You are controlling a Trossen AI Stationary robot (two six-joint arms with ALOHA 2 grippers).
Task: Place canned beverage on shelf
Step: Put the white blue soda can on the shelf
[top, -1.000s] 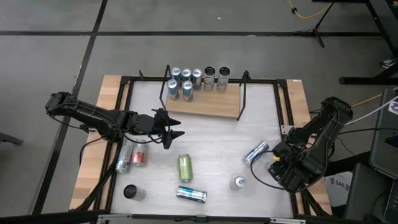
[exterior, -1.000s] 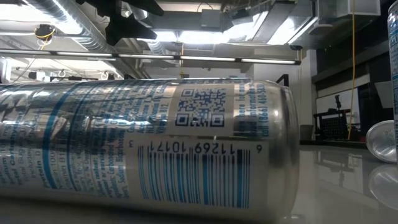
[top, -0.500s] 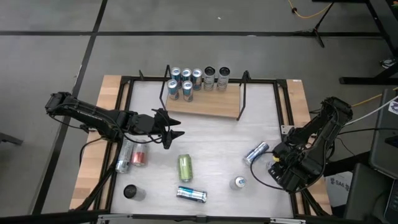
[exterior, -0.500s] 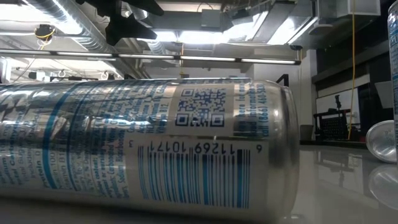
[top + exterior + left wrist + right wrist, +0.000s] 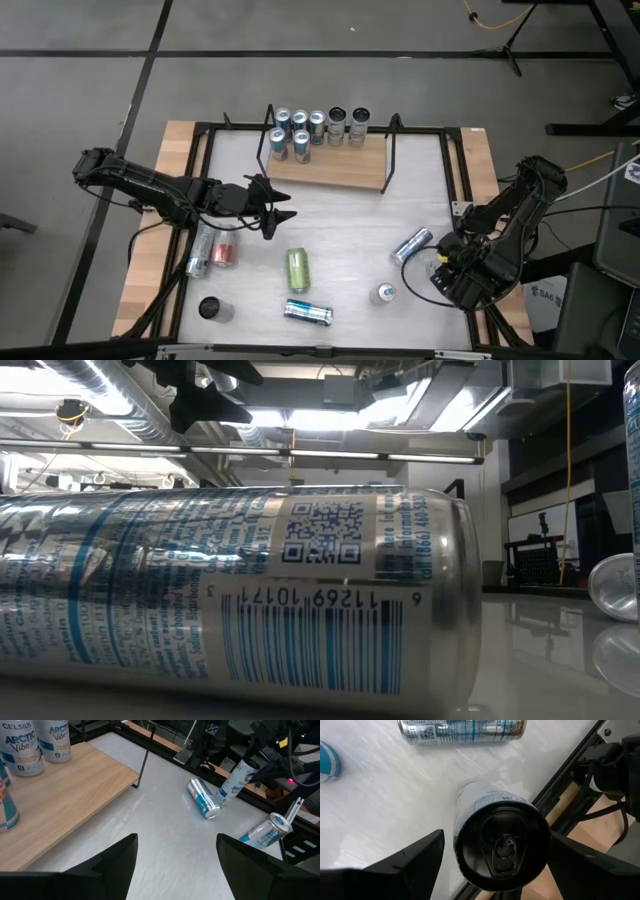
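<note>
right arm poised over a standing can, shelf half filled

high view: the shelf (image 5: pixel 330 165) stands at the far side of the worktop (image 5: pixel 340 230), with seven cans (image 5: pixel 300 132) bunched toward its left end and the rest of its board bare. the left gripper (image 5: pixel 275 212) hovers just in front of the shelf, fingers apart and empty. the right gripper (image 5: pixel 447 262) sits well to the right of the shelf, near the worktop's right rail, above a can; its fingers cannot be read from here. loose cans lie in front of the shelf: a green can (image 5: pixel 298 268), a silver-blue can (image 5: pixel 307 313), a tilted blue can (image 5: pixel 411 245).

low view: a silver can on its side (image 5: pixel 230 600) fills nearly the whole frame; a black gripper shows at the top left, but not the shelf.

left wrist view: the left fingers (image 5: pixel 120 855) stand wide with only bare worktop between them; the shelf's wooden board (image 5: pixel 60 800) lies just ahead.

right wrist view: the right fingers (image 5: pixel 415 857) stand apart either side of an upright black-topped can (image 5: pixel 500 845), not visibly pressing on it.

judgement: the step in hand looks like the pick-up of that upright can. the next move calls for closing squarely on its body, lifting clear of the rail, and carrying it to the shelf's bare right part without knocking the lying cans.
</note>
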